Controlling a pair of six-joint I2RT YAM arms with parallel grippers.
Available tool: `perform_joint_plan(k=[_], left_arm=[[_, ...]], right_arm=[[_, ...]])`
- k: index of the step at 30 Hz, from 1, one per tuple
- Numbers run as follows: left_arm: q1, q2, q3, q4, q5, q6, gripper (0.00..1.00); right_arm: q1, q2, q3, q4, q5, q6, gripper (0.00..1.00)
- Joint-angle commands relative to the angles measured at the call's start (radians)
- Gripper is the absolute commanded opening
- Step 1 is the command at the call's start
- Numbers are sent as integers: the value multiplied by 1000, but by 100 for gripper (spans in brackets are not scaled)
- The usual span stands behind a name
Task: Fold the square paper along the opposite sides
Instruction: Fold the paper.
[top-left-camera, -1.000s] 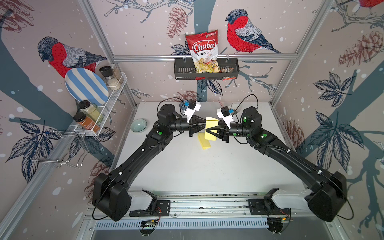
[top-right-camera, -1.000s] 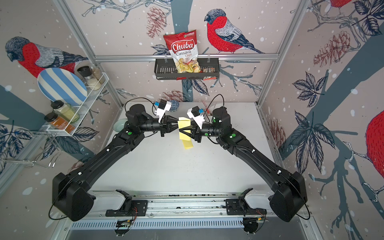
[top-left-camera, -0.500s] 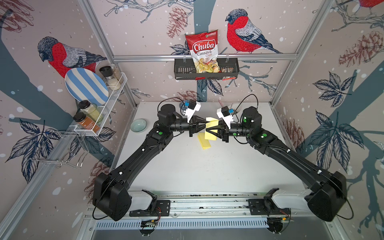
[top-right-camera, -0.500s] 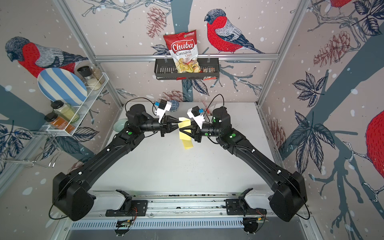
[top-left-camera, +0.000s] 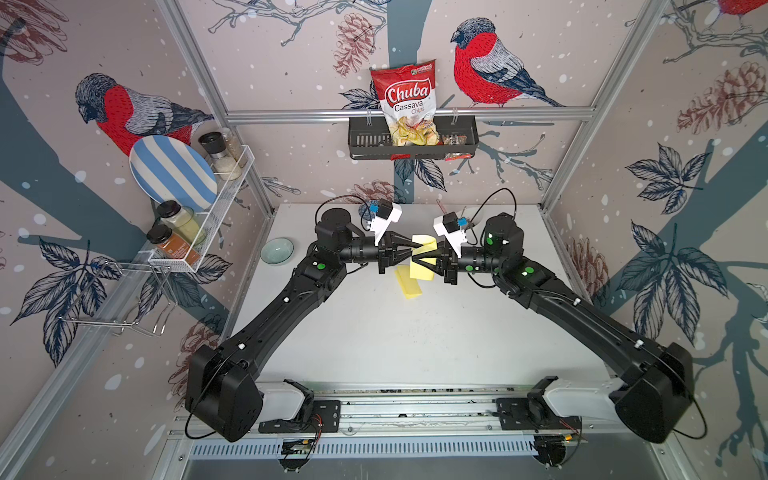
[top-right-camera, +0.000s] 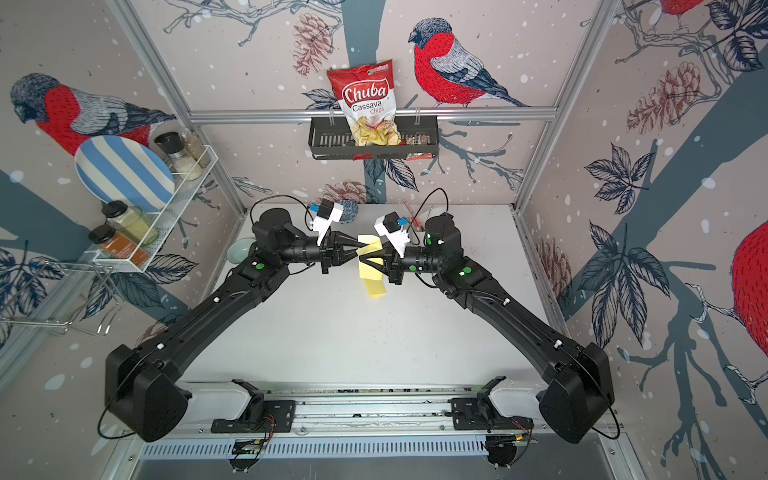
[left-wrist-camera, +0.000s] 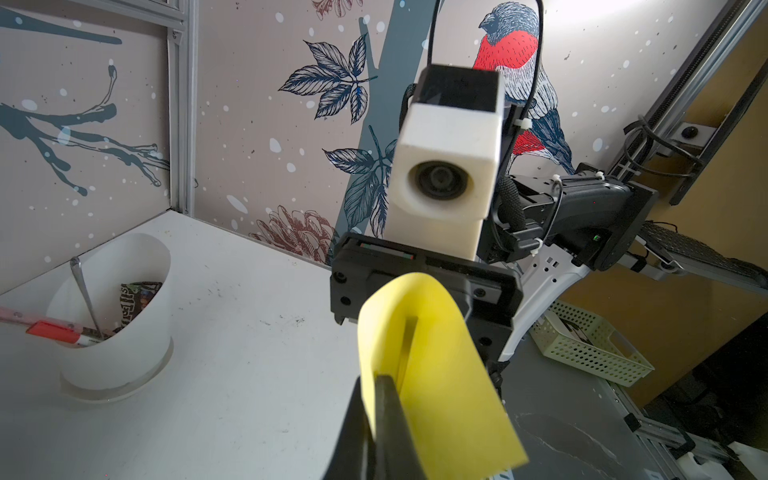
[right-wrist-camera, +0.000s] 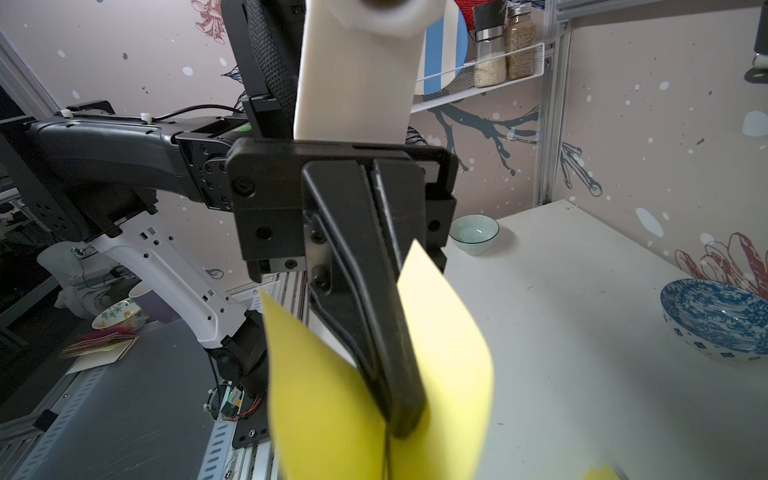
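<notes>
Above the far middle of the table (top-left-camera: 395, 332), the two arms meet nose to nose and hold the yellow paper (top-left-camera: 421, 272) in the air between them. The left gripper (top-left-camera: 409, 250) is closed, its fingertips (left-wrist-camera: 390, 415) pinching one side of the sheet. The right gripper (top-left-camera: 417, 261) is clamped on the opposite side. The sheet bends in a loose curl, its free edges flaring apart, with no crease pressed in.

Just below it, a second yellow piece (top-left-camera: 409, 287) lies on the table. Open white tabletop stretches from there to the near rail. A small green bowl (top-left-camera: 277, 250) sits near the left wall. A blue patterned bowl (right-wrist-camera: 715, 320) and a white tub (left-wrist-camera: 116, 316) stand along the back edge, all well apart from the held sheet.
</notes>
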Motion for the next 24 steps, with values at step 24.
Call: perform_joint_plan(k=[24], left_arm=[[7, -8, 74, 44, -21, 26, 8]], right_arm=[[11, -4, -26, 42, -23, -7, 0]])
